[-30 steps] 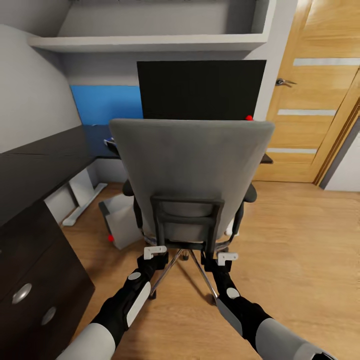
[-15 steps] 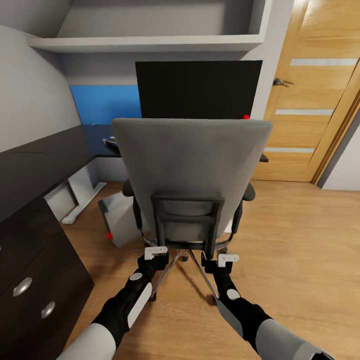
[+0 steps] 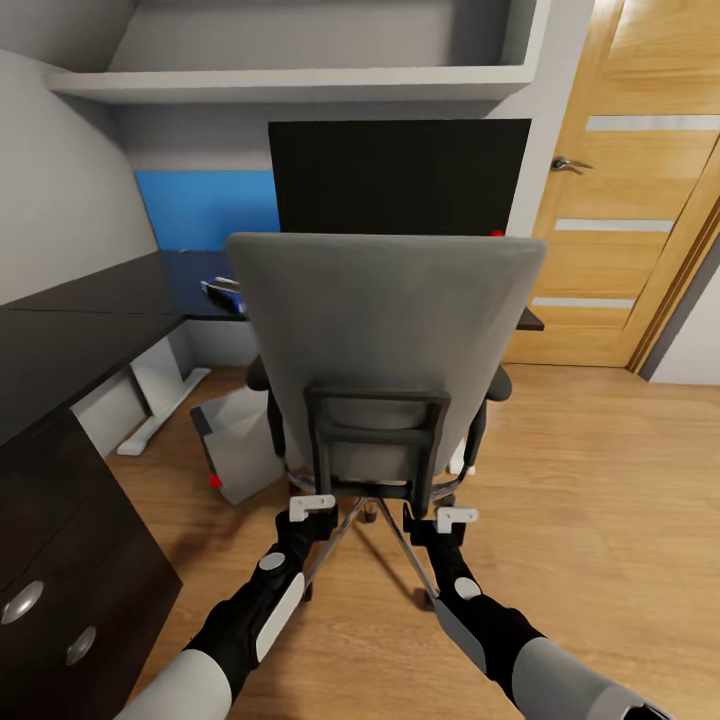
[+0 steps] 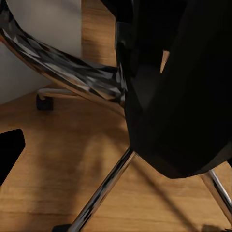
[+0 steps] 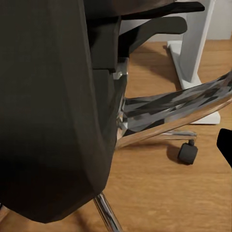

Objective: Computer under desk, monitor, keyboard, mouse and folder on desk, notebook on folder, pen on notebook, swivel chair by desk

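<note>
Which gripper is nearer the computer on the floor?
Left. The left gripper sits at the swivel chair's lower back, on the side where the computer stands; the right gripper is across the chair's base, farther away.

The swivel chair [image 3: 385,340] has a grey back, a black frame and shiny silver legs. The monitor [image 3: 400,176] is black with a tiny red dot. The folder [image 3: 205,208] is bright blue. The desk [image 3: 60,335] is black with round silver knobs. The computer [image 3: 240,440] is pale grey with a red mark. The floor [image 3: 590,480] and door [image 3: 625,190] are warm wood brown.
</note>
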